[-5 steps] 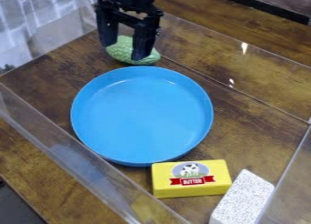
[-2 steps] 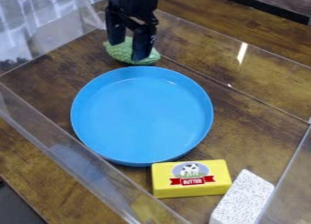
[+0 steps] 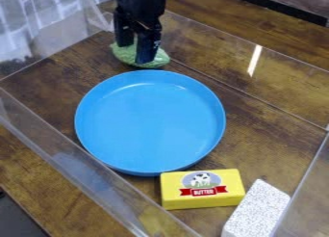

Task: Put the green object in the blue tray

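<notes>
The green object, a pale green bumpy lump, lies on the wooden table just beyond the far rim of the blue tray. My black gripper hangs straight over it, jaws open, one finger on each side of the lump and low around it. Part of the lump is hidden behind the fingers; its ends and lower edge show. The tray is a large round bright blue dish with nothing in it.
A yellow butter box lies near the tray's front rim, with a white speckled block to its right. Clear plastic walls fence the table at left and front.
The gripper has turned above the green object, its fingers about as low as before around the lump. Its jaws stay open.
</notes>
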`<state>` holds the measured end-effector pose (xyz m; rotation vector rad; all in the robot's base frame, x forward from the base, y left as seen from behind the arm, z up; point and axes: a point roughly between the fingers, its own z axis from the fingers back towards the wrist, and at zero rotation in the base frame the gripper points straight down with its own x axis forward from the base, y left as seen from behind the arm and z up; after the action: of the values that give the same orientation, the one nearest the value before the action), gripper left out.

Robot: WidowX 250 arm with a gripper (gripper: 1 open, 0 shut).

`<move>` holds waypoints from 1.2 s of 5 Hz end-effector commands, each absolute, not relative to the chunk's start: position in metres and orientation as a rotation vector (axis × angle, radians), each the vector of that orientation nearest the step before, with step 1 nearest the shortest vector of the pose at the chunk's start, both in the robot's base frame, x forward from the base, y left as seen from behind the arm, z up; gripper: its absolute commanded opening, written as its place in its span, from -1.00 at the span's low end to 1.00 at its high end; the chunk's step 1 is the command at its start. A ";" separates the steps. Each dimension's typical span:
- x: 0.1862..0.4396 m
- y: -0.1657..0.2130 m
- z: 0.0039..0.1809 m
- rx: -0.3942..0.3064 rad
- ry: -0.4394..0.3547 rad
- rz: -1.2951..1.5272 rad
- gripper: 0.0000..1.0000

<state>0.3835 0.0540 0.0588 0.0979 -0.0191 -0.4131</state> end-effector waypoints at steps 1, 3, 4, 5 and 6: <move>0.399 0.069 0.070 0.127 -0.082 -0.415 1.00; 0.413 0.078 0.055 0.135 -0.096 -0.425 1.00; 0.413 0.078 0.056 0.135 -0.096 -0.427 -1.00; 0.412 0.077 0.058 0.135 -0.096 -0.428 -1.00; 0.410 0.076 0.062 0.136 -0.097 -0.431 -1.00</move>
<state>0.4002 0.0681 0.0296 0.1030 -0.0164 -0.4522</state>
